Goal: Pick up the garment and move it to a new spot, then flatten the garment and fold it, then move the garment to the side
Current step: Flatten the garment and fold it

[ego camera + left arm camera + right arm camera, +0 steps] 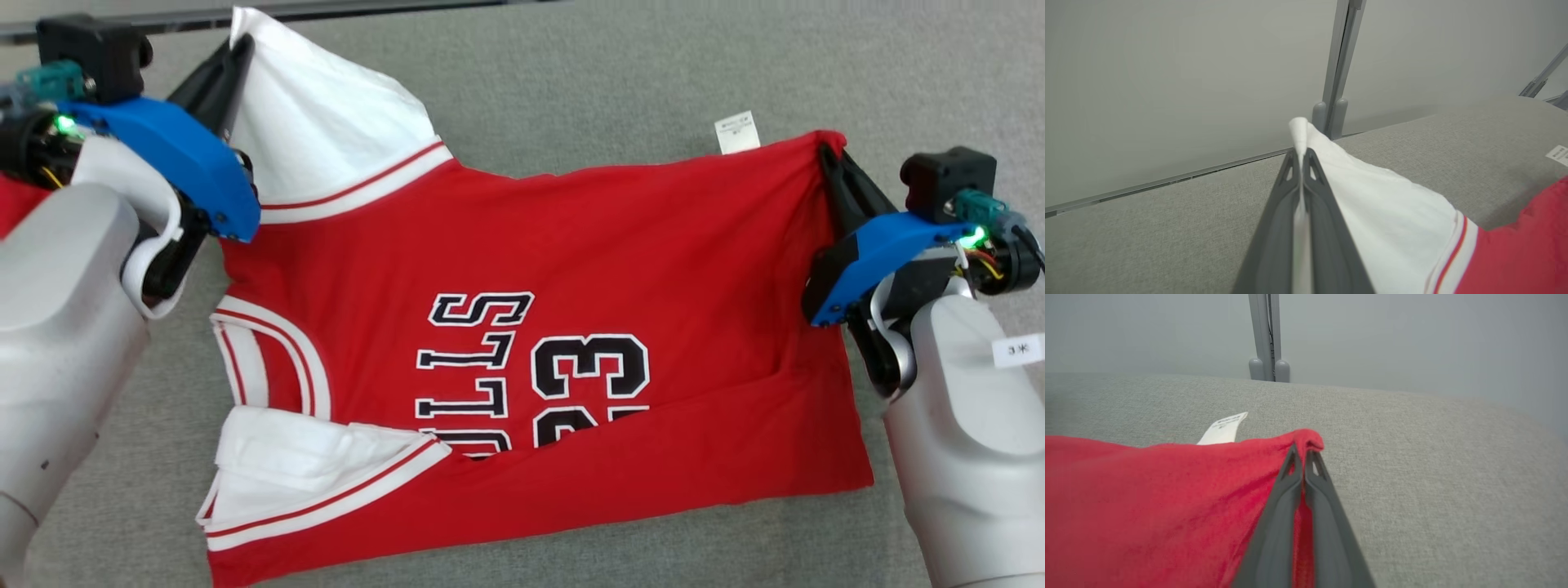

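Note:
The garment [571,278] is a red jersey with white sleeves, black lettering and the number 23, spread on the grey table [571,90]. My left gripper [242,51] is shut on the tip of the far white sleeve [1392,212] at the upper left, lifting it. My right gripper [829,155] is shut on the far red hem corner [1306,439] at the right. The near white sleeve [310,469] lies folded over the front left. A white label [737,131] sticks out past the far edge.
The grey fabric surface extends beyond the jersey on all sides. A pale wall with a grey post [1337,81] stands behind the table's far edge. Another bit of red cloth [16,208] shows at the far left.

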Tool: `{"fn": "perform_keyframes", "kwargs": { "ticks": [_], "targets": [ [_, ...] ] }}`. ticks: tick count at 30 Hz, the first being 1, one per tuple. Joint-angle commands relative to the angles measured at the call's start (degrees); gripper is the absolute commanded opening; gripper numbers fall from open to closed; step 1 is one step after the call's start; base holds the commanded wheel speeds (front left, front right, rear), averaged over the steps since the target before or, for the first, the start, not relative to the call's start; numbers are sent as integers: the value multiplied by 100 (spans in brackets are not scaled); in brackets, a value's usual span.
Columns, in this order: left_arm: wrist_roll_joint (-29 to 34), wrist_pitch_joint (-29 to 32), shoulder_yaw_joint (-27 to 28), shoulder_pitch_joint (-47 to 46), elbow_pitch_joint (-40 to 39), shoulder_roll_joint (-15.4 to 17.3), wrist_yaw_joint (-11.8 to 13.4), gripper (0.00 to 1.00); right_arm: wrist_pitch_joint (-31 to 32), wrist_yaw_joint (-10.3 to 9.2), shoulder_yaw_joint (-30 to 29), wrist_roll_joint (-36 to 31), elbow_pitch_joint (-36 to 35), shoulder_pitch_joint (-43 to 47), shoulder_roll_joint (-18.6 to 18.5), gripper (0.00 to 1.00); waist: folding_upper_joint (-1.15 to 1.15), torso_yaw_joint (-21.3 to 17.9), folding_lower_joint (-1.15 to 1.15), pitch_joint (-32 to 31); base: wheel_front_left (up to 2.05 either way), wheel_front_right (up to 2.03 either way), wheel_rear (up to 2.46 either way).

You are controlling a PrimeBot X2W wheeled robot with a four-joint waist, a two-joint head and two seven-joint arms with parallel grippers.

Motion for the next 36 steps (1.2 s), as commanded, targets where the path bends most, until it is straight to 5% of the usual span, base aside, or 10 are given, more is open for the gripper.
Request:
{"fn": "perform_keyframes", "kwargs": {
  "ticks": [1, 11, 24, 36],
  "targets": [
    [-36, -183, -49, 163, -102, 41, -9, 0, -143, 1, -26, 59, 96, 178, -66, 0, 0, 47, 0, -129, 0, 0, 0],
    [-82, -675, -127, 1123, -977, 271, 58, 0, -749, 1, -42, 241, 467, 720, -318, 0, 0, 356, 0, -622, 0, 0, 0],
    [-13, -768, 10, 2813, -2569, 619, 847, 0, -1235, 1, -29, 409, 866, 1215, -414, 0, 0, 599, 0, -1012, 0, 0, 0],
    [36, -775, 200, 3861, -3011, 620, 1105, 0, -1474, 1, -101, 573, 584, 1977, -377, 0, 0, 700, 0, -1276, 0, 0, 0]
  ]
}}
